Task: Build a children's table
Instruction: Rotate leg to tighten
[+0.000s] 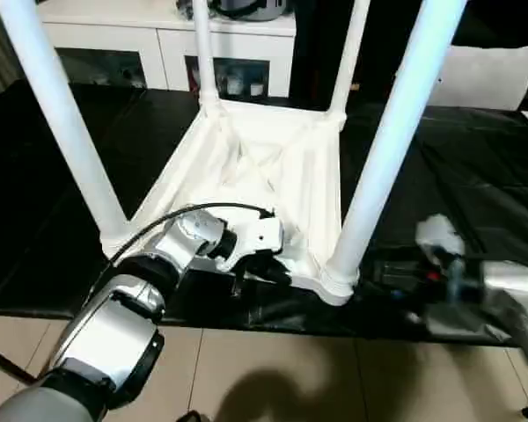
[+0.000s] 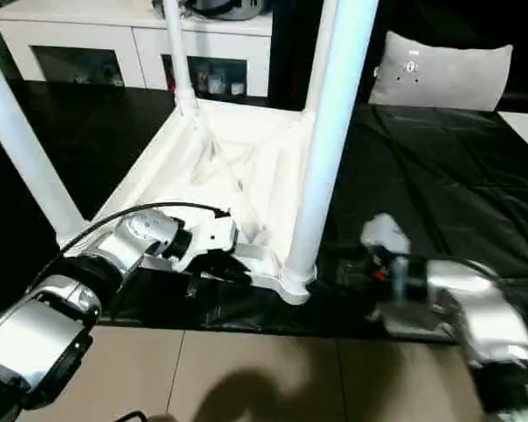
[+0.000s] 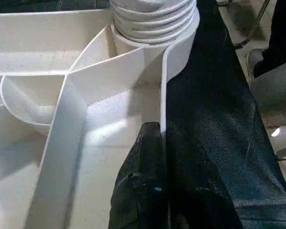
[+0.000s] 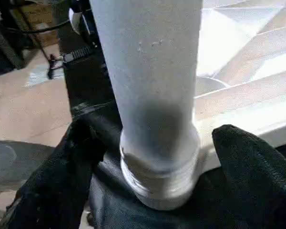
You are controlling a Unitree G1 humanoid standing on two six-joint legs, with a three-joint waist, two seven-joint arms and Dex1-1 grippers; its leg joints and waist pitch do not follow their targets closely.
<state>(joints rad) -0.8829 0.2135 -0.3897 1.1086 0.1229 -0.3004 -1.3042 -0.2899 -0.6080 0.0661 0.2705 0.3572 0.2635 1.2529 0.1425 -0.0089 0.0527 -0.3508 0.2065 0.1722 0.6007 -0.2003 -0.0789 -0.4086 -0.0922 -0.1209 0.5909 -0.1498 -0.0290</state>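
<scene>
Pinching tabletop (image 1: 246,163) rim: left pincer (image 3: 159,143) | right pincer (image 4: 152,157) spread around leg (image 4: 152,81)

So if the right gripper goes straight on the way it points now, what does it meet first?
Most likely the near right leg, just above its corner socket. The right gripper has one black finger on each side of it, open.

White tabletop (image 1: 246,167) and legs (image 1: 392,141) on black cloth (image 1: 475,176).
</scene>
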